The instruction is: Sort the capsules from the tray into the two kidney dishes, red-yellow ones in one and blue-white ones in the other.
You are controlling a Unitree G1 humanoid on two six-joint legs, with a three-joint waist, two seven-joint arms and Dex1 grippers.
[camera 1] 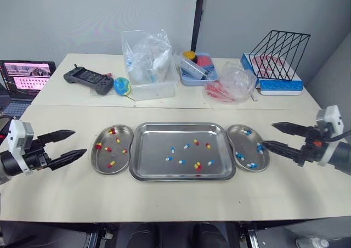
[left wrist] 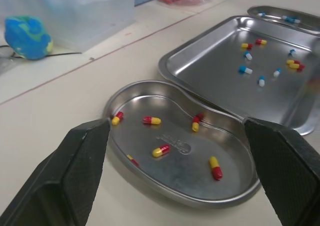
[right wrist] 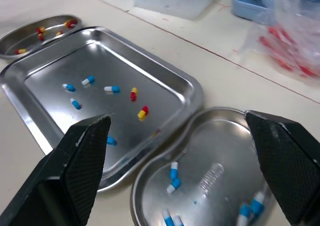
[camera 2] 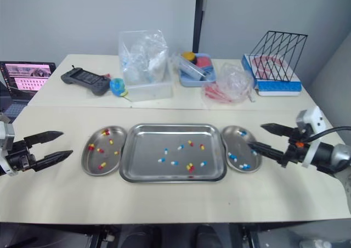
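shiny steel tray [camera 1: 159, 144] lies long axis jaw to jaw; left gripper [camera 1: 80, 141] and right gripper [camera 1: 267, 135] both gape; mixed capsules [camera 1: 169, 158] point every way inside

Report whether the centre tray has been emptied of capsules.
Not empty. On the floor of the tray, blue-white capsules and red-yellow capsules lie scattered and mixed together.

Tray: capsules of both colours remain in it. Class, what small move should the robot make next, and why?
Probably reach the right gripper across the right kidney dish to the nearest blue-white capsule in the tray. That gripper is open and empty by the dish, which already holds blue-white ones.
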